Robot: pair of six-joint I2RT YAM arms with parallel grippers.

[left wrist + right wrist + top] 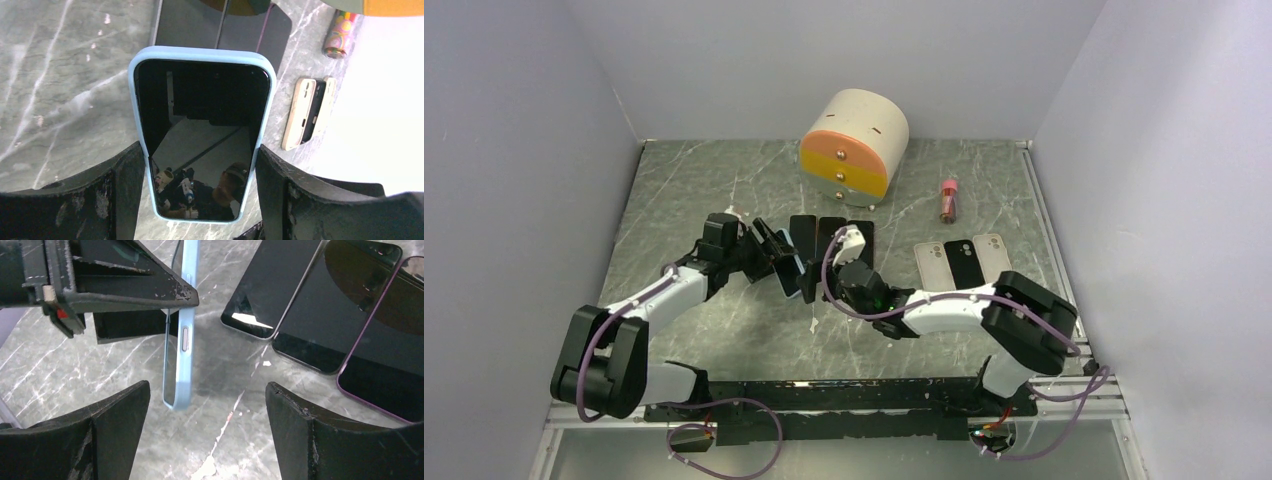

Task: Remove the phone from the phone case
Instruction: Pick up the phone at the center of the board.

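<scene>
Bench seen from the near edge. The left gripper (201,150) is clenched on the long sides of the glossy black flat phone (200,100), which sits fully inside its pale-blue round-cornered phone case (200,52). The matte black, scuffed fingers (125,190) press on the case's smooth rim. The cased phone is held on edge near the bench's middle, slightly toward the left edge; whether its lower end touches the top cannot be told.

The right gripper (207,390) is released, its worn wedge-shaped jaws spread wide just beside the case's narrow buttoned side, touching nothing.

Just behind lie three dark glass phones (829,235), flat and side by side. Toward the right edge are three empty cases (964,262), beige, black, beige, edges touching. At the far edge stand a cream half-round drawer unit (854,145) with orange and yellow fronts and, near it, a small pink tube (948,200). The grey-green veined stone benchtop (684,190) is bare along the left edge.
</scene>
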